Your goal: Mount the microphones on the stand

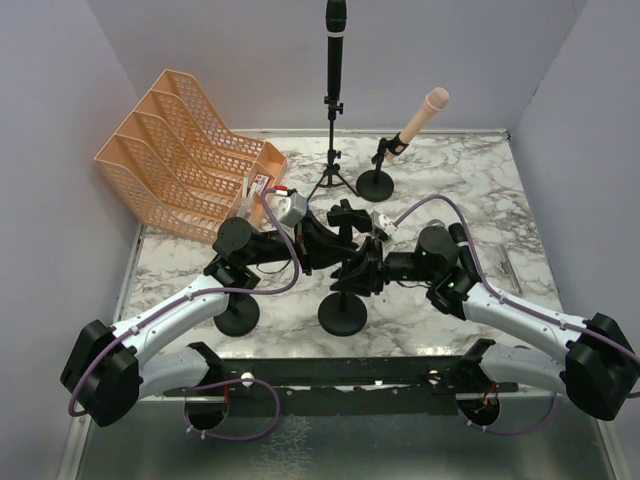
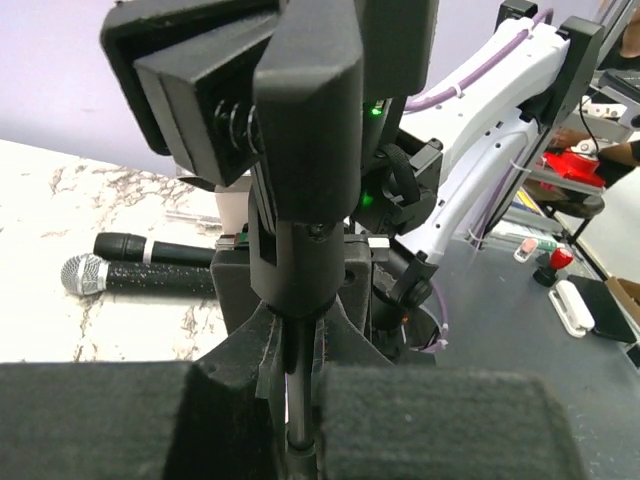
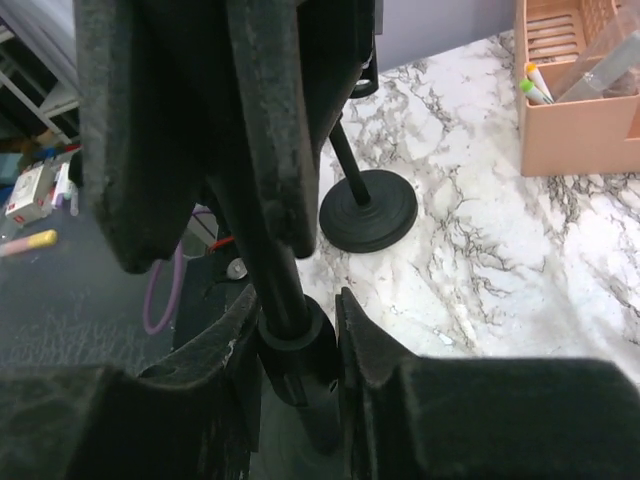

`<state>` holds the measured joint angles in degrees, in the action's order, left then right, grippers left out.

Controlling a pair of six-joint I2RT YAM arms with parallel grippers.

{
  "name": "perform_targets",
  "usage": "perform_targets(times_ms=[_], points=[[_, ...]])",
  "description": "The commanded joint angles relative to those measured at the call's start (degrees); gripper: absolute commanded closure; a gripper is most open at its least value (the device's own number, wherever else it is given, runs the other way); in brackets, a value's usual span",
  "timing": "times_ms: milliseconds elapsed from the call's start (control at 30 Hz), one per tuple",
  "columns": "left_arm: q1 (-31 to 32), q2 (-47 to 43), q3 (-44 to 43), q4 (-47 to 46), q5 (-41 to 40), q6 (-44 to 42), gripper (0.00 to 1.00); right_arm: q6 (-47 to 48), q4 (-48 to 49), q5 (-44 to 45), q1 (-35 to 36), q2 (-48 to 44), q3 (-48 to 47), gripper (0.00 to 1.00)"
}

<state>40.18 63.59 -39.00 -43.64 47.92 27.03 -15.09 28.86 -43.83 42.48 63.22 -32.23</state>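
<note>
A black stand with a round base [image 1: 342, 314] stands in the middle of the table, and both grippers meet on it. My left gripper [image 2: 293, 350] is shut on the stand's thin pole [image 2: 291, 335], below its big black clip [image 2: 300, 120]. My right gripper [image 3: 300, 335] is closed around the collar of that pole [image 3: 293, 330]. Two microphones lie on the marble beyond: a black one [image 2: 150, 248] and one with a silver mesh head [image 2: 120, 277]. A black microphone [image 1: 335, 40] stands in a tripod stand at the back. A pale pink microphone [image 1: 422, 115] sits tilted in a small stand [image 1: 377, 183].
An orange file organizer [image 1: 185, 150] fills the back left. Another round-based stand [image 1: 238, 318] stands by the left arm, also showing as the round-based stand [image 3: 368, 210] in the right wrist view. A thin metal piece [image 1: 507, 270] lies at the right. Walls close in the table.
</note>
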Motion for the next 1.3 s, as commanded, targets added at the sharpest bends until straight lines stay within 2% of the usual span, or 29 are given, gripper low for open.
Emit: perform_targets(times_ms=[0, 67, 200, 333, 433, 567, 600, 667, 700, 767, 800, 967, 1100, 1267], points=[[0.5, -1.5, -0.6, -3.7, -5.9, 2.1, 1.0, 0.1, -1.3, 10.1, -0.6, 2.6, -2.3, 0.93], [0.5, -2.2, 1.3, -3.7, -15.0, 1.6, 1.0, -0.9, -0.5, 19.2, -0.1, 4.4, -2.8, 0.99], [0.5, -2.5, 3.3, -3.7, -30.5, 1.7, 1.0, -0.7, 3.7, 33.4, 2.0, 7.3, -2.7, 0.99], [0.5, -2.2, 3.3, -3.7, -36.9, 2.4, 1.0, -1.9, 3.5, 42.4, 3.9, 10.1, -5.6, 1.0], [0.5, -1.6, 3.0, -2.6, -37.2, 2.5, 1.0, -3.2, 4.1, 42.5, 4.1, 10.7, -7.1, 1.0], [0.5, -2.1, 3.5, 0.8, -35.9, 2.0, 0.75, -6.5, 5.1, 41.7, 4.1, 8.0, -6.9, 1.0], [0.5, -2.3, 4.0, 1.1, -35.3, 2.2, 0.64, -8.3, 3.6, 42.2, 4.1, 6.8, -7.3, 1.0], [0.5, -3.1, 4.8, 2.0, -34.8, 3.3, 0.35, -11.8, -0.1, 43.3, 4.1, 3.9, -8.2, 1.0], [0.5, -3.8, 5.6, 2.3, -34.9, 3.7, 0.29, -13.1, -1.7, 43.5, 4.1, 2.8, -8.6, 1.0], [0.5, -5.4, 7.1, 2.4, -35.7, 4.7, 0.1, -14.0, -3.9, 43.6, 4.1, 1.7, -9.5, 1.0], [0.5, -6.2, 7.9, 2.4, -35.8, 4.9, 0.07, -14.2, -5.2, 43.6, 4.1, 1.2, -9.9, 0.99], [0.5, -8.1, 9.5, 3.4, -30.4, 3.7, 0.05, -13.1, -6.7, 45.7, 4.0, -1.1, -10.3, 1.0], [0.5, -8.3, 10.4, 4.6, -21.9, 3.0, 0.06, -11.5, -7.4, 44.2, 4.1, -3.2, -11.9, 1.0], [0.5, -6.7, 8.5, 7.7, -13.3, 2.5, 0.13, -9.2, -7.4, 37.1, 4.1, -5.3, -12.8, 1.0]])
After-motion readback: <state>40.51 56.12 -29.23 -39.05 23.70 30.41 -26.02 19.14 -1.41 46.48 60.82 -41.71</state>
